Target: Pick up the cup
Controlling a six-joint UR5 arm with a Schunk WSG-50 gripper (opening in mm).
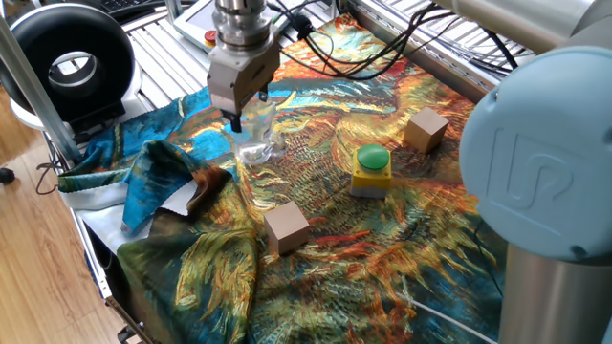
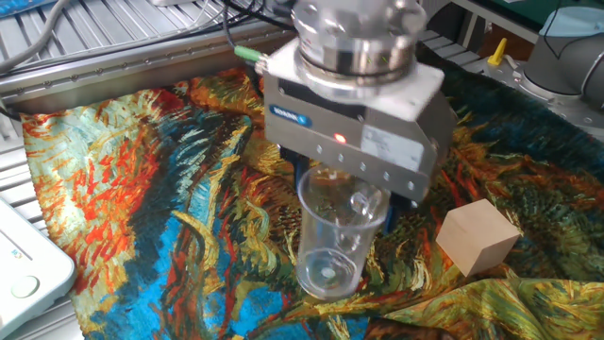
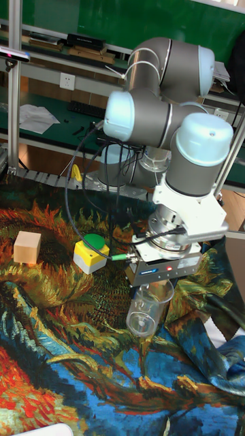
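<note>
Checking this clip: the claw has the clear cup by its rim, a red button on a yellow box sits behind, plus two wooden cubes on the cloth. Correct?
Not quite: the button is green, not red, as one fixed view shows. The rest holds: the claw grips the cup at its rim, and two wooden cubes lie on the cloth.

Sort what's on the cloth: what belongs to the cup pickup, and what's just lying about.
Belongs to the job:
cup, clear glass, held upright
gripper, closed on the cup's rim

Just lying about:
two wooden cubes
green button on its yellow box
painted cloth
</note>
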